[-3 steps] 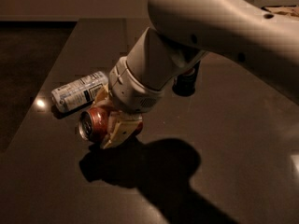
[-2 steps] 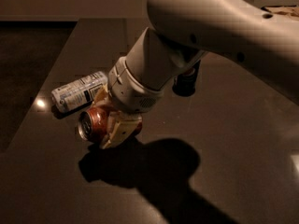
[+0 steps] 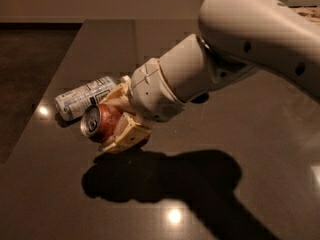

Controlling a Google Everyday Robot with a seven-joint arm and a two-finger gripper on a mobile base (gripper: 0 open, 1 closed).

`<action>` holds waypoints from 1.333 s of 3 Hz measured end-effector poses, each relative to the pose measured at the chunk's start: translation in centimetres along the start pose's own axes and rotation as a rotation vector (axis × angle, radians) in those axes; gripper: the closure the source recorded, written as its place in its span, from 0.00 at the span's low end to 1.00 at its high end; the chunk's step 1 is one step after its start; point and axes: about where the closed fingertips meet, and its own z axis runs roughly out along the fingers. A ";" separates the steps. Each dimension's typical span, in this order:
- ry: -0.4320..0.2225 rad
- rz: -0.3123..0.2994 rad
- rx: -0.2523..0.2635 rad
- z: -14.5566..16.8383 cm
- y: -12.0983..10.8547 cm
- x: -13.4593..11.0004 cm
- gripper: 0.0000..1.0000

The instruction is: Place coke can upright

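The coke can (image 3: pixel 100 122), reddish-orange with a silver end facing left, lies on its side between the cream fingers (image 3: pixel 122 134) of my gripper (image 3: pixel 111 119). The gripper is shut on it and holds it just above the dark table (image 3: pixel 60 199), left of centre. The can's far end is hidden inside the gripper.
A light-coloured bottle (image 3: pixel 85 97) with printed text lies on its side just behind and left of the gripper. A dark round object (image 3: pixel 201 98) sits behind the arm, mostly hidden. The table's left edge (image 3: pixel 47 101) runs diagonally close to the can and bottle. The arm casts a large shadow at the front.
The gripper with the coke can has lifted slightly and swung; the can's silver end now faces more upward. The light-coloured bottle has not moved.
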 end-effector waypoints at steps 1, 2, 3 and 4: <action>-0.123 0.071 0.011 -0.4 -0.3 -1.2 1.00; -0.216 0.116 -0.007 0.1 -0.3 -1.9 1.00; -0.305 0.130 -0.013 1.4 -0.1 -2.3 1.00; -0.396 0.143 -0.008 2.8 0.2 -2.2 1.00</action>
